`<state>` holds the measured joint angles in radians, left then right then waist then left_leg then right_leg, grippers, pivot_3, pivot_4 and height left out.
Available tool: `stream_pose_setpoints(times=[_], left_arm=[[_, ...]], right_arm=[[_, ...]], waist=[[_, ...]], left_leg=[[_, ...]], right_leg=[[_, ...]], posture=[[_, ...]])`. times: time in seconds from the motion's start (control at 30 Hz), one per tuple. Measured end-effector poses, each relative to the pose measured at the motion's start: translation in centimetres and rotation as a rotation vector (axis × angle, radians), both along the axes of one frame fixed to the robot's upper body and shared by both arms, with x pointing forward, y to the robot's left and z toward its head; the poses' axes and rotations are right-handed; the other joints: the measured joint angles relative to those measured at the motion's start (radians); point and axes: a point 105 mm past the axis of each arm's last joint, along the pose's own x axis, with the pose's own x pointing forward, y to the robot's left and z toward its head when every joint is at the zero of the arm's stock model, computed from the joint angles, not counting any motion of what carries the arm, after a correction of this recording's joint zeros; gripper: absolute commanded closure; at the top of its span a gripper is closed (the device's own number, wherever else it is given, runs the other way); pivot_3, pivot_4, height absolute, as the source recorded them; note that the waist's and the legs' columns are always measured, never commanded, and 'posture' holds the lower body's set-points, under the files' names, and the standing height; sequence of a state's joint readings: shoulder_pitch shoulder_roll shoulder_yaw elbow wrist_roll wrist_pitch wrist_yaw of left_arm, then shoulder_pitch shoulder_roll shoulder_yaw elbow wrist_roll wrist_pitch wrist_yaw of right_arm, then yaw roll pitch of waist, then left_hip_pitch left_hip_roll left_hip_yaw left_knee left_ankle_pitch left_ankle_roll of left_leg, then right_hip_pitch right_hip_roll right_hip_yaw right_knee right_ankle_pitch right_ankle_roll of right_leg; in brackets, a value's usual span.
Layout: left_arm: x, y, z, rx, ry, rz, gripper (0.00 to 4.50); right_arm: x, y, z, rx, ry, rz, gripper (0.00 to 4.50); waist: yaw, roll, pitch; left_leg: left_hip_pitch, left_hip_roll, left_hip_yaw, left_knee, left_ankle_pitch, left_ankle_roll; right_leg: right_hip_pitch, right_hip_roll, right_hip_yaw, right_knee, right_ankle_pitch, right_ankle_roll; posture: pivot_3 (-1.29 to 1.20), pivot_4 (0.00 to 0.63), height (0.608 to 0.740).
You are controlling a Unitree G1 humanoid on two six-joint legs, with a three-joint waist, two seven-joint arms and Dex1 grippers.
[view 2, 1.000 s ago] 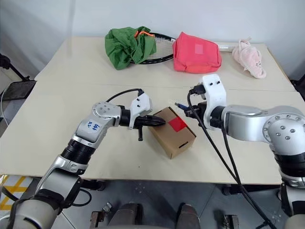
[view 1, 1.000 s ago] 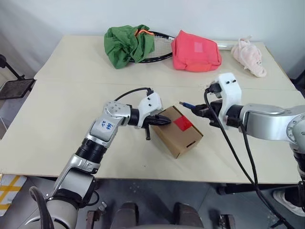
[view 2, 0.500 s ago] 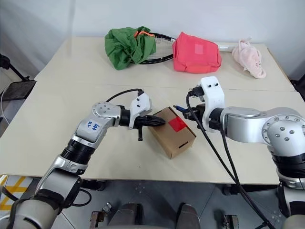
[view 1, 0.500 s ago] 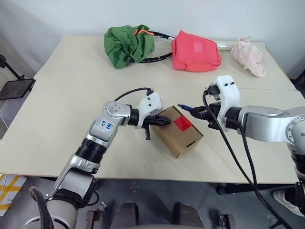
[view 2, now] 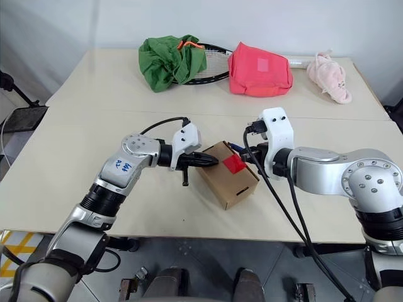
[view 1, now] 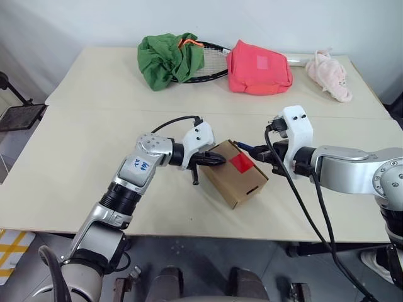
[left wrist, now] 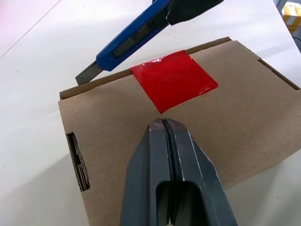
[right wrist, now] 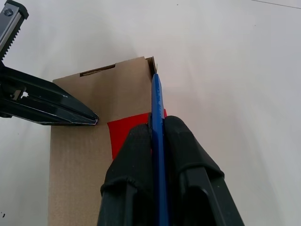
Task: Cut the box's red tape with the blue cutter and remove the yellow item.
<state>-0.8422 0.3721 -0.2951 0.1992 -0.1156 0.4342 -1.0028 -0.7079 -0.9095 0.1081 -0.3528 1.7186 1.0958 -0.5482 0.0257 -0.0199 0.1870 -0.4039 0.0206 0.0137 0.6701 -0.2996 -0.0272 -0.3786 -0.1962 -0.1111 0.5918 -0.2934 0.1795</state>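
Note:
The brown cardboard box point(view 1: 228, 184) lies closed on the near table, with the square red tape point(view 1: 242, 163) across its top seam. My left gripper point(view 1: 217, 160) is shut, its tips resting on the box top just short of the tape point(left wrist: 173, 80). My right gripper point(view 1: 261, 151) is shut on the blue cutter point(view 1: 245, 146). The cutter point(right wrist: 156, 94) runs along the box's far edge, beside the tape, and its grey blade stops just short of the box corner. The yellow item is hidden.
At the back of the table lie a green cloth point(view 1: 170, 60) over a racket point(view 1: 213, 70), a pink-red bag point(view 1: 258, 68) and a pale pink plush toy point(view 1: 330, 74). A black cable point(view 1: 296, 195) hangs from my right wrist.
My right gripper has edged slightly down and towards the box with the cutter, bringing it to the box's far edge. The left gripper and the box have stayed put.

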Motion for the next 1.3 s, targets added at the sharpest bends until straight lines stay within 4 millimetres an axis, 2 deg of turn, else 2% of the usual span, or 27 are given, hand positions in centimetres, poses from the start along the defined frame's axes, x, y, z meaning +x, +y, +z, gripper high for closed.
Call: stream_pose_setpoints(times=[0.4,0.83,1.1,1.3], left_arm=[[0.0,0.1,0.0,0.003,0.002,-0.002,4.5],[-0.2,0.1,0.0,0.008,0.005,-0.01,4.5],[-0.2,0.1,0.0,0.009,0.004,-0.011,4.5],[-0.2,0.0,0.0,0.01,0.005,-0.012,4.5]], right_arm=[[-0.2,0.2,1.3,-0.01,-0.038,0.041,4.38],[-0.5,-0.1,-0.1,-0.022,0.0,0.029,4.38],[-0.6,-0.1,-0.2,-0.027,-0.002,0.03,4.38],[-1.3,-1.0,-0.6,-0.077,0.043,0.022,4.38]], waist=[[0.0,0.0,0.0],[0.0,0.0,0.0],[0.0,0.0,0.0],[0.001,0.0,0.0]], left_leg=[[0.0,0.0,0.0,0.0,0.0,0.0],[0.0,0.0,0.0,0.0,0.0,0.0],[0.0,0.0,0.0,0.0,0.0,0.0],[0.0,0.0,0.0,0.0,0.0,0.0]], right_leg=[[0.0,0.0,0.0,0.0,0.0,0.0],[0.0,0.0,0.0,0.0,0.0,0.0],[0.0,0.0,0.0,0.0,0.0,0.0],[0.0,0.0,0.0,0.0,0.0,0.0]], posture=[[0.0,0.15,0.74],[0.0,0.15,0.74],[0.0,0.15,0.74],[0.0,0.15,0.74]])
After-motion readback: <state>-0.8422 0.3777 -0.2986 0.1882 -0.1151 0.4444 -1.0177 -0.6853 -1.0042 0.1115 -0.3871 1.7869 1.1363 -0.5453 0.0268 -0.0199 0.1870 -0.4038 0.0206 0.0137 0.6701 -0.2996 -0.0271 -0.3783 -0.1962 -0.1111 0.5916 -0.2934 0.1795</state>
